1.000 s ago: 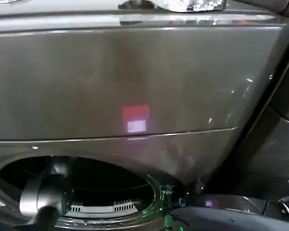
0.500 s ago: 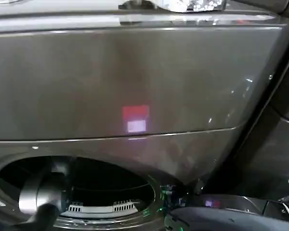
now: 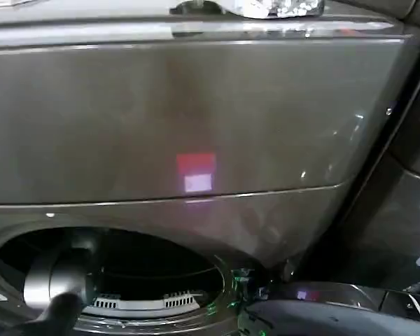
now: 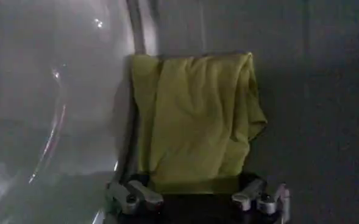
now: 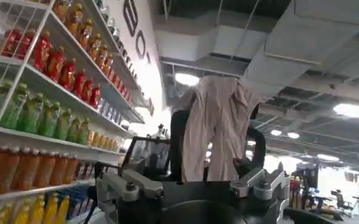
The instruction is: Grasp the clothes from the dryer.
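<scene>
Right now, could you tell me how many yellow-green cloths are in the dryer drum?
1: a yellow-green cloth hangs between the left end effector's open fingers, inside the drum. Others may be hidden.

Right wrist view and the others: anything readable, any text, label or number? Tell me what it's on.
Wall lettering above the drink shelves: big dark letters, partly cut off, apparently "BO"; the rest can't be read.
Bottle labels on those shelves: too small to read.
Dryer front panel: a red and white glowing patch, no legible characters.
Left wrist view, clothes: no text.
</scene>
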